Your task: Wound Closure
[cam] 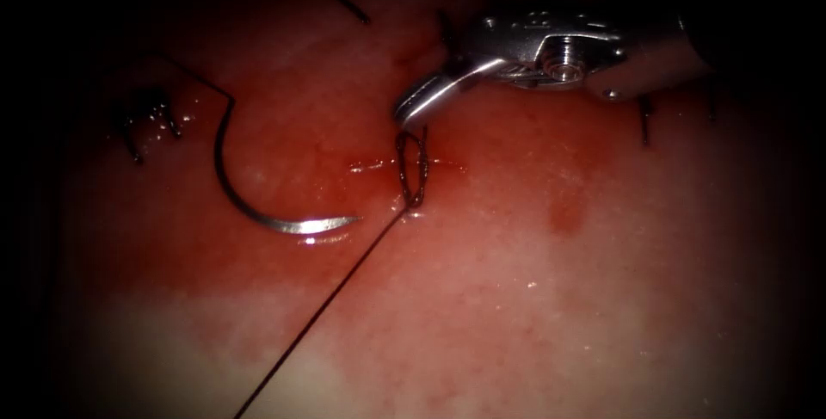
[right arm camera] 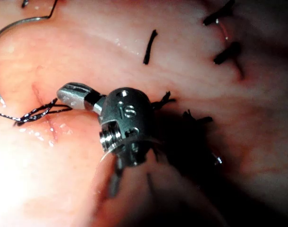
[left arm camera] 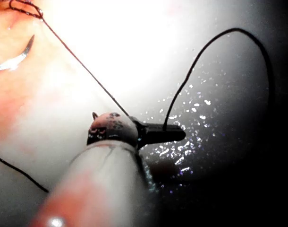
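Both tools grip thread: the right tool (cam: 411, 111), at upper centre of the endoscope frame, pinches the twisted loop (cam: 413, 168) over the cut (cam: 379, 164); the left tool (left arm camera: 174, 134) clamps the long strand (left arm camera: 82, 66). Thin, limp, slippery thread probably wants firm holding. Free at left, the needle (cam: 258, 212) lies on the tissue (cam: 533, 298), stiff, best grasped mid-curve.

**Right tool holds thread loop at the cut**

The right tool (right arm camera: 71, 94) has its jaws closed on a twisted loop of thread (right arm camera: 38, 112) lying over the cut (right arm camera: 44, 109) in the tissue (right arm camera: 182, 85). The needle (right arm camera: 12, 29) lies free on the tissue, well apart. Cut ends (right arm camera: 150, 46) of thread lie nearby.
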